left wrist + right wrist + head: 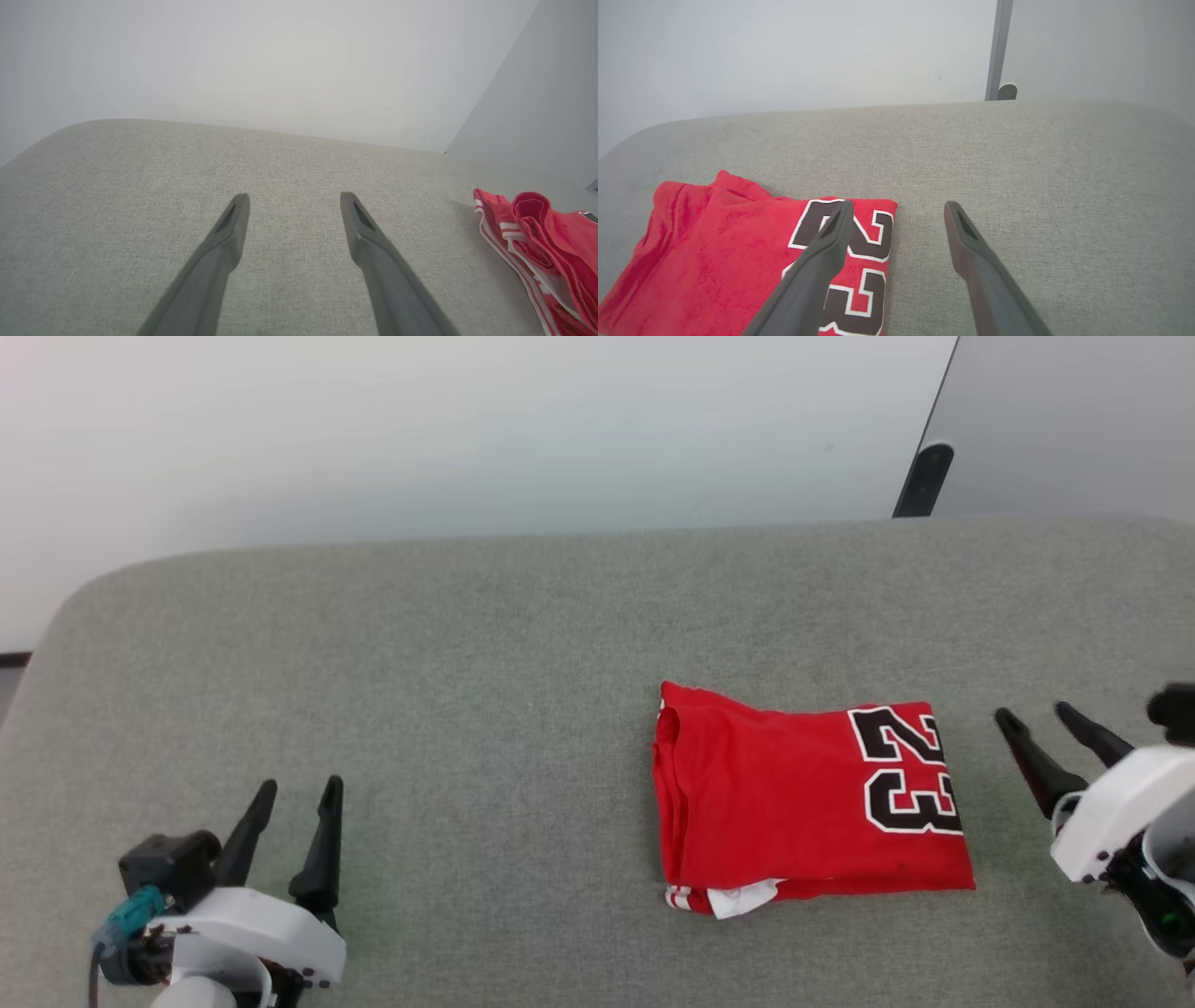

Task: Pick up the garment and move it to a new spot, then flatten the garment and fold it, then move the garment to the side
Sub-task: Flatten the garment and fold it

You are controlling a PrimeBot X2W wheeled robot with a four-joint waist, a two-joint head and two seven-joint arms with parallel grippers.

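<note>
Right of the middle of the grey cloth table [467, 663] lies the thin red folded jersey [803, 793], likely light and floppy, best pinched at a thick folded edge; the left gripper [301, 784] and right gripper [1033, 711], over the table's ends, both have fingers apart

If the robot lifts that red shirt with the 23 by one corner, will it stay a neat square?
Probably not: the folded thin red cloth jersey shows soft, loose layers at its edge, so it would likely flop open. Being thin, it looks light. Pushed across the textured grey fabric surface, it may bunch rather than slide.
</note>
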